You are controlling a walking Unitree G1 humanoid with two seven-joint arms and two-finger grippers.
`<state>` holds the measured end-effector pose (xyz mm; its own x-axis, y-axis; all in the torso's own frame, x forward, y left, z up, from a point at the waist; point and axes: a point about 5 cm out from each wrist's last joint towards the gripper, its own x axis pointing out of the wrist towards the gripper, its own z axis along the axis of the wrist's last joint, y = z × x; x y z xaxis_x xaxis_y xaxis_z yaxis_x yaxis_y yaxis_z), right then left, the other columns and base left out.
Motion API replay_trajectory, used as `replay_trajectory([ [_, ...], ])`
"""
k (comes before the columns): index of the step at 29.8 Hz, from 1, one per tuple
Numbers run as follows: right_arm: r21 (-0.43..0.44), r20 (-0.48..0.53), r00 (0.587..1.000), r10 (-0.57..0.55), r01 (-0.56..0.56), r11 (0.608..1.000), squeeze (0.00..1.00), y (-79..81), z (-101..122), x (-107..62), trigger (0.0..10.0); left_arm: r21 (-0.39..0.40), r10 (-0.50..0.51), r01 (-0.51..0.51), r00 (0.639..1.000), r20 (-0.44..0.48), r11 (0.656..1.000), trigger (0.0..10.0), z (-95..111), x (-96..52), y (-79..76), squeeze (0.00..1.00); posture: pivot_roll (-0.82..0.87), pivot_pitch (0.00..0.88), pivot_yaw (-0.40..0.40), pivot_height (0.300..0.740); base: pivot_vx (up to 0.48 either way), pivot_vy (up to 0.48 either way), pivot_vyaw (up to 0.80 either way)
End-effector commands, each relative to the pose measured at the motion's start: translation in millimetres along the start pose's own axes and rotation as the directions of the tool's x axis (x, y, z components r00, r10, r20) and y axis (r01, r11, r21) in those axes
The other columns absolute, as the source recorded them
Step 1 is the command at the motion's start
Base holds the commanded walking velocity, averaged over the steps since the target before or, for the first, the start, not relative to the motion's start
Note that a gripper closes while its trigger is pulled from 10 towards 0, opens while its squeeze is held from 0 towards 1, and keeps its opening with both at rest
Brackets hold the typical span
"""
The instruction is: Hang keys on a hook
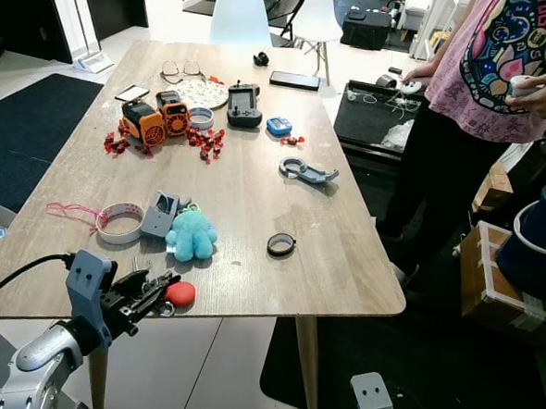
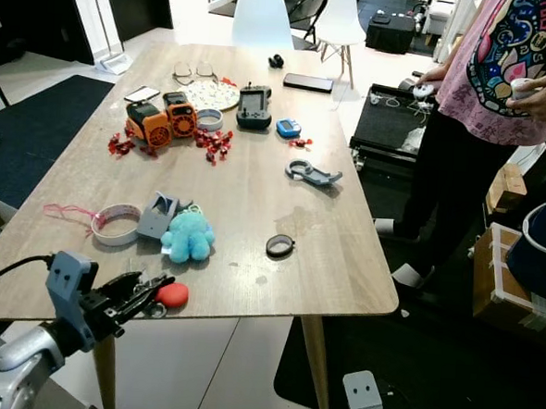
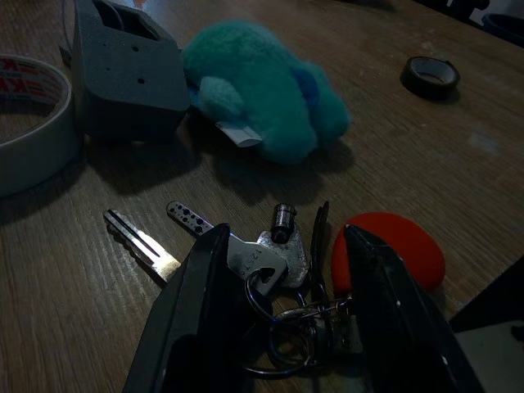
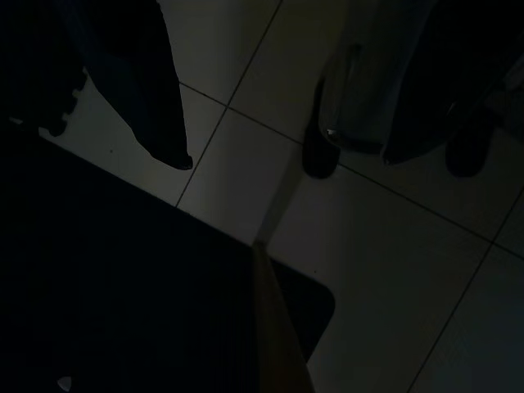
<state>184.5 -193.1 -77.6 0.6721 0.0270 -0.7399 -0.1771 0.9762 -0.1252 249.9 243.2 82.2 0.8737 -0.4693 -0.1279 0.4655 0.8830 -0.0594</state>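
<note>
Left end effector [image 3: 282, 315] reaches forward, fingers parted; right arm hangs.

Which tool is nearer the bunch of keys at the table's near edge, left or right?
Left. The left tool is at the keys, its fingers open on either side of the key ring. The right tool hangs idle below the table, over the tiled floor.

Head views bright, evenly daylit and sharp; both wrist views dim, the right nearly black.

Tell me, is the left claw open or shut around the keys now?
Open. In the left wrist view, the left claw has its two black fingers apart on either side of the keys, which lie on the table.
</note>
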Motion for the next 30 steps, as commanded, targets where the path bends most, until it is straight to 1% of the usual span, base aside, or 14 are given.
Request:
replay_trajectory([
  [1,0.013,-0.010,1.000,-0.006,0.006,1.000,0.00,-1.5,-4,-1.4,10.0,-0.016,0.026,-0.028,0.996,-0.080,0.999,10.0,-12,-8.6,6.0,0.00,0.03,0.073,-0.027,0.740,0.000,0.000,0.00],
  [2,0.013,-0.010,1.000,-0.006,0.006,1.000,0.00,-1.5,-4,-1.4,10.0,-0.015,0.034,-0.036,0.996,-0.083,0.999,10.0,-13,-8.5,6.7,0.00,0.03,0.073,-0.027,0.740,0.000,0.000,0.00],
  [3,0.014,-0.009,1.000,-0.006,0.006,1.000,0.00,-1.5,-4,-1.4,10.0,-0.013,0.043,-0.045,0.995,-0.085,0.999,5.8,-14,-8.2,7.4,0.00,0.03,0.073,-0.027,0.740,0.000,0.000,0.00],
  [5,0.014,-0.009,1.000,-0.006,0.007,1.000,0.00,-1.5,-4,-1.3,10.0,-0.013,0.048,-0.050,0.995,-0.086,0.999,5.8,-14,-8.0,7.8,0.00,0.03,0.073,-0.027,0.740,0.000,0.000,0.00],
  [6,0.014,-0.009,1.000,-0.007,0.007,1.000,0.00,-1.6,-4,-1.4,10.0,-0.009,0.055,-0.056,0.995,-0.088,0.998,1.5,-15,-7.7,8.0,0.00,0.03,0.074,-0.026,0.740,0.000,0.000,0.00],
  [7,0.015,-0.009,1.000,-0.007,0.008,1.000,0.00,-1.7,-4,-1.4,10.0,-0.008,0.059,-0.060,0.994,-0.088,0.998,0.0,-15,-7.3,8.0,0.00,0.03,0.075,-0.027,0.740,0.000,0.000,0.00],
  [20,0.015,-0.013,1.000,-0.010,0.010,1.000,0.00,-2.2,-5,-1.8,10.0,-0.006,0.073,-0.074,0.994,-0.084,0.997,0.0,-16,-6.7,7.8,0.00,0.03,0.081,-0.026,0.740,0.000,0.000,0.00],
  [26,0.015,-0.014,1.000,-0.010,0.011,1.000,0.00,-2.4,-5,-1.9,10.0,-0.008,0.065,-0.065,0.997,-0.037,0.998,0.0,-9,-1.7,5.3,0.00,0.03,0.081,-0.026,0.740,0.000,0.000,0.00],
  [27,0.015,-0.015,1.000,-0.011,0.011,1.000,0.00,-2.4,-6,-2.0,10.0,-0.005,0.063,-0.063,0.998,-0.003,0.998,0.0,-2,1.7,4.6,0.00,0.03,0.080,-0.025,0.740,0.000,0.000,0.00],
  [28,0.015,-0.015,1.000,-0.011,0.011,1.000,0.00,-2.5,-6,-2.0,10.0,0.004,0.070,-0.070,0.997,0.013,0.998,0.0,1,4.0,4.7,0.00,0.03,0.080,-0.025,0.740,0.000,0.000,0.00],
  [30,0.015,-0.015,1.000,-0.011,0.011,1.000,0.00,-2.5,-6,-2.0,10.0,0.010,0.075,-0.075,0.997,0.023,0.997,0.0,3,5.5,4.9,0.00,0.03,0.079,-0.026,0.740,0.000,0.000,0.00],
])
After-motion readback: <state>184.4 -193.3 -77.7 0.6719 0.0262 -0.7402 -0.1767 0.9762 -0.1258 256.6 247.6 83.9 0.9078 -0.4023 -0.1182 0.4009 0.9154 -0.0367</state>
